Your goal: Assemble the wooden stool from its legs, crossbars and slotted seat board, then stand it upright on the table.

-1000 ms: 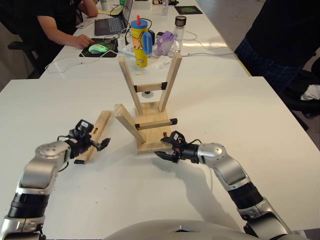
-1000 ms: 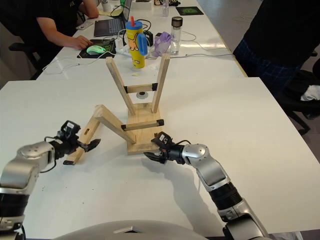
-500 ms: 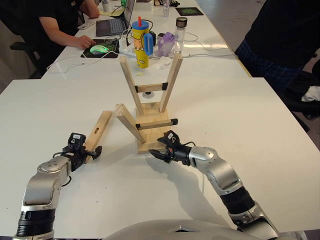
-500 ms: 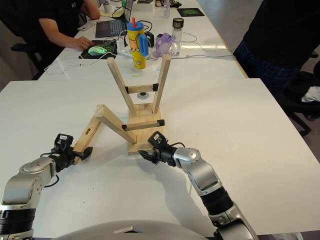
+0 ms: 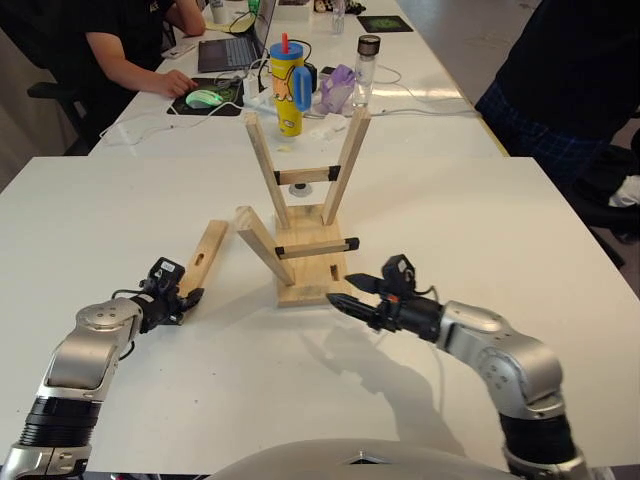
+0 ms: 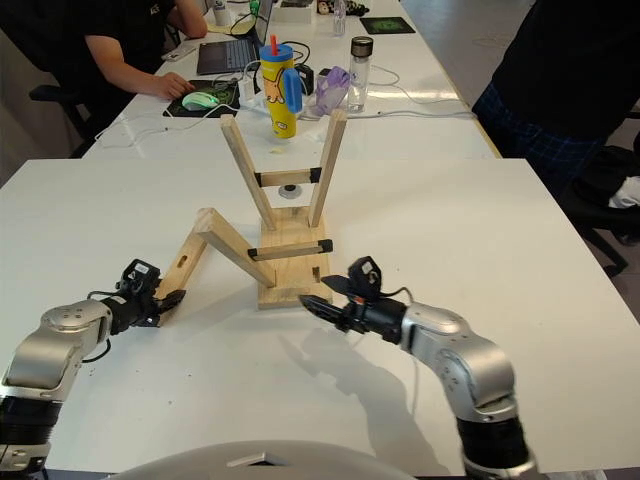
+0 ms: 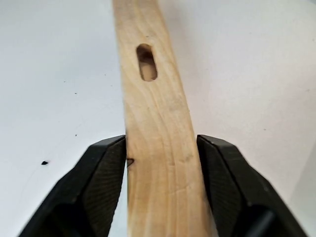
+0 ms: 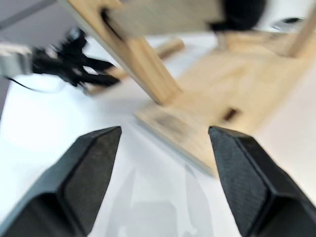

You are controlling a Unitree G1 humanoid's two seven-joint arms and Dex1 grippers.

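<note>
Bright, even light on the white worktop (image 5: 520, 230), and against its far edge there's a second white table (image 5: 435, 110) carrying a laptop (image 5: 228, 50), a green mouse (image 5: 203, 97), a yellow cup (image 5: 286, 88) and a clear bottle (image 5: 367, 65), with grey floor (image 5: 455, 25) beyond it.

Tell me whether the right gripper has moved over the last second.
Yes. The right gripper has shifted to the robot's right along the seat board's near edge, ending by its right corner.

You are in a shared office: long white bench (image 5: 560, 250), a laptop (image 5: 222, 52), a glowing mouse (image 5: 203, 97), drink bottles (image 5: 366, 62).
</note>
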